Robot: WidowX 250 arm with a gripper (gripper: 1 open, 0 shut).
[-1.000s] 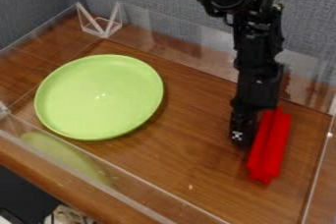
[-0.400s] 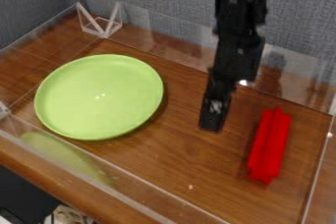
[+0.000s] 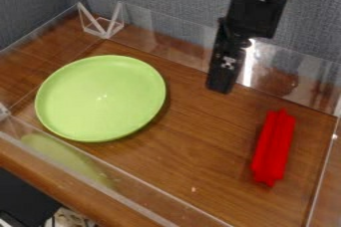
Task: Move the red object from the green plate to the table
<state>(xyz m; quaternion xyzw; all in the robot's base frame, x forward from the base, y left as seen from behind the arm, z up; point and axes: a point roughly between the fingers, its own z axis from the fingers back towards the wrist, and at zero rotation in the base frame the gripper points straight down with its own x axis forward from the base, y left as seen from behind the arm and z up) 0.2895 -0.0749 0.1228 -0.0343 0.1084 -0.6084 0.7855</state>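
Observation:
The red object (image 3: 273, 146), a bright red bar, lies flat on the table (image 3: 186, 141) near the right acrylic wall, far from the green plate (image 3: 100, 97). That round lime-green plate rests at the left and holds nothing. My gripper (image 3: 224, 75) hangs in the air above the table's middle right, up and to the left of the red bar and well apart from it. Its black fingers point downward, open, with nothing between them.
Clear acrylic walls (image 3: 200, 37) edge the tabletop on all sides. A small clear triangular stand (image 3: 102, 19) sits at the back left corner. Bare wood lies between the plate and the red bar.
The gripper rose up and to the left away from the red bar. The bar stays on the table at the right.

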